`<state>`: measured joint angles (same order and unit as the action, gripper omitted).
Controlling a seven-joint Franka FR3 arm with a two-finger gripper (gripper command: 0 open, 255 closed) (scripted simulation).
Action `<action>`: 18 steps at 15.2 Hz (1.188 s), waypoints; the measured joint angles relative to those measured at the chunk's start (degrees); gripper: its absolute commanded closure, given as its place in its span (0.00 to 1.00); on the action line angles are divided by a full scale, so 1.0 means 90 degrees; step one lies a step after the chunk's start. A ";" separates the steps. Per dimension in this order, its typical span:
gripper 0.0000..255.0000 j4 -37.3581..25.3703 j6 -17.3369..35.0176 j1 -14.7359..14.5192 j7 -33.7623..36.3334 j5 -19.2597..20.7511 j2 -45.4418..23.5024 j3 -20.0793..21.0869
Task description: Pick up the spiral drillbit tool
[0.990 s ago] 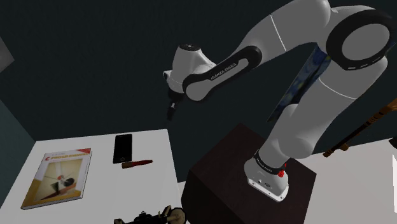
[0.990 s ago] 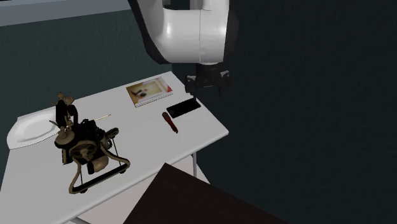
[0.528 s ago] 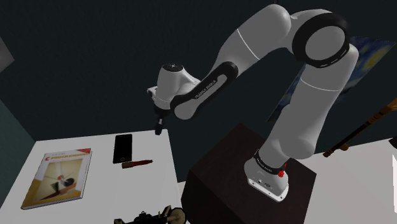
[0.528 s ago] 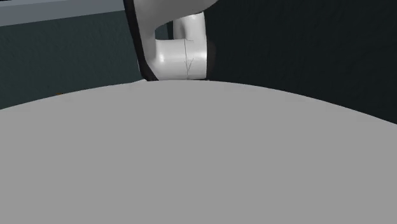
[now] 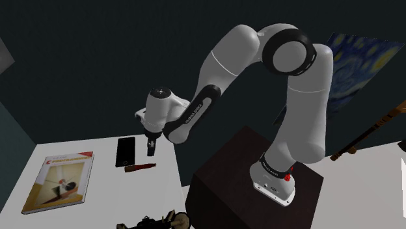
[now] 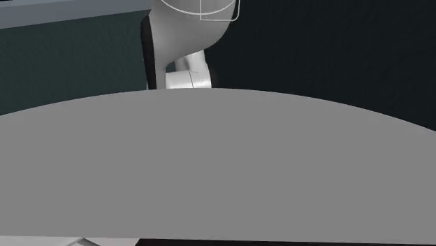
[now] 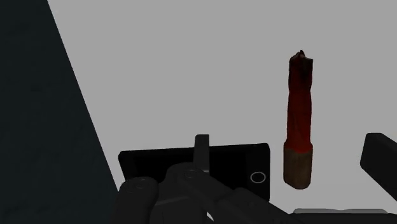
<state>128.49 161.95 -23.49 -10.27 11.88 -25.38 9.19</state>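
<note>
Red-brown drillbit [image 7: 299, 118]: stiff, light, probably slick, may roll. Pinch mid-shank across its width; fingers [image 7: 382, 158] spread, empty, over the worktop [image 7: 191, 63].

I see my white table [image 5: 107, 195] carrying a booklet [image 5: 58, 182], black phone [image 5: 125, 151], red drillbit [image 5: 140, 167] and some dark gadget [image 5: 153, 223].

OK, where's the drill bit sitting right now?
In the shoulder view the red drill bit lies flat on the white table, just below the black phone and right of the book, with the gripper up and to its right.
</note>
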 measured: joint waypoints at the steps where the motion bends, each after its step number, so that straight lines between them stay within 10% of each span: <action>1: 0.00 -0.0200 0.0079 -0.0120 0.0030 0.0092 -0.0275 -0.0033; 14: 0.00 -0.1219 0.0725 -0.0791 0.0097 0.0528 -0.1916 -0.0313; 15: 1.00 -0.1233 0.0739 -0.0795 0.0097 0.0532 -0.1945 -0.0321; 18: 1.00 -0.1241 0.0752 -0.0798 0.0098 0.0535 -0.1963 -0.0328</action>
<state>117.32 168.72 -30.67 -9.39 16.70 -43.05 6.24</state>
